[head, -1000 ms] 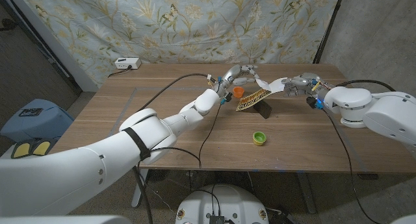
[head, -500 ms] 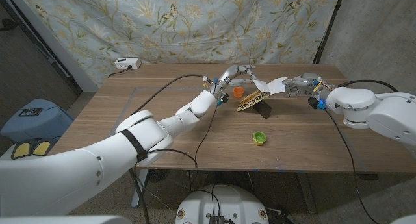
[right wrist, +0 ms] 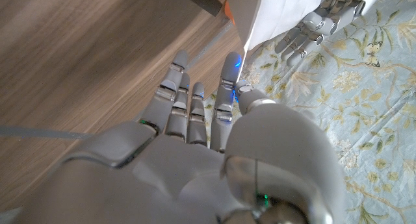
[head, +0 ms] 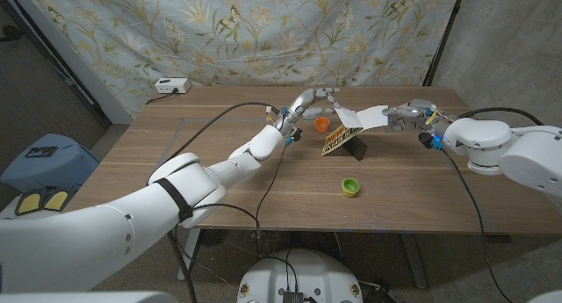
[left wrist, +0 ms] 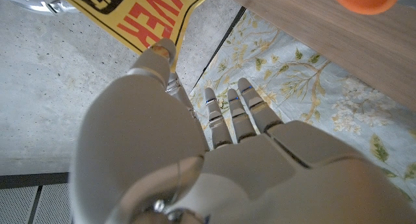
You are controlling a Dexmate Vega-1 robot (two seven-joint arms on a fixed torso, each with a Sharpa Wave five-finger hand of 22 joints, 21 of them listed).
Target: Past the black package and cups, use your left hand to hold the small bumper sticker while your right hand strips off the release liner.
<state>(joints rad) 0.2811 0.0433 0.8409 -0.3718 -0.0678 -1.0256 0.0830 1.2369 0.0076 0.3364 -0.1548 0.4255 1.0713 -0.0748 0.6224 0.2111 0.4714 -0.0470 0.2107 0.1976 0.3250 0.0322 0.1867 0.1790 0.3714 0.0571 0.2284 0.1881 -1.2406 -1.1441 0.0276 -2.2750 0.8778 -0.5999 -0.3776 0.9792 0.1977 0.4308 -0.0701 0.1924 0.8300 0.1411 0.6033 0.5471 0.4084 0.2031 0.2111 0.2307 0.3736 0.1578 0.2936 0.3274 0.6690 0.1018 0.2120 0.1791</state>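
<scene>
Bumper sticker (head: 338, 141) hangs slanting, yellow with red "OVER" partly legible.
My left hand (head: 309, 102) pinches its upper end; my right hand (head: 406, 115) grips the white liner (head: 364, 117).

Two white, smooth-shelled robot arms reach from the near corners toward the far middle of the wooden table. The left arm runs toward two o'clock, a black band around its upper part, and its grey metal left hand (head: 309, 102) is raised off the surface, fingers pinching (thumb against fingertip). The right arm reaches toward ten o'clock; its right hand (head: 406, 114) pinches likewise, fingers extended.
</scene>
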